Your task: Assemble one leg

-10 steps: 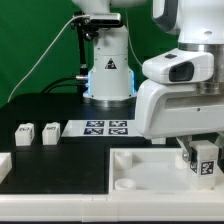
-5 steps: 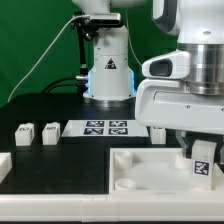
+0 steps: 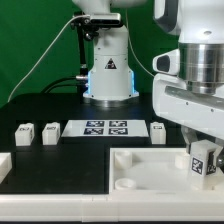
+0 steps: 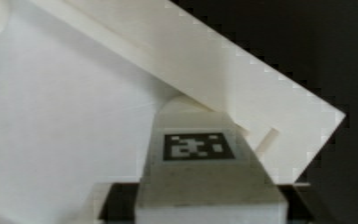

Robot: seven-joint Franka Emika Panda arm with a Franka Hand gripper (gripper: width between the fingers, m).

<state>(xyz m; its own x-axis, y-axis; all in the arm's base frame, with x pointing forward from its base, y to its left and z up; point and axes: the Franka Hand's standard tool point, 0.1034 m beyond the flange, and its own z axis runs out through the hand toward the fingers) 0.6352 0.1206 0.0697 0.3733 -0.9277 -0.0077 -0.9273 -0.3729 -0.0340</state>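
Over the tray-like piece (image 3: 140, 165), at exterior view's right, gripper (image 3: 203, 168) is clenched on the leg (image 3: 204, 160), tag facing out. Prob. light, stiff, smooth plastic; grip flat sides w/ firm squeeze.

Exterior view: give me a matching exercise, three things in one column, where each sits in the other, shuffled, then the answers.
Things:
1. the leg in the gripper
2. the marker board
3. two of the three loose legs

Places:
A. on the black table at the exterior view's left
B. over the big white tray piece, at the exterior view's right
C. flat on the table in front of the robot base

Pairs: 1-B, 2-C, 3-A
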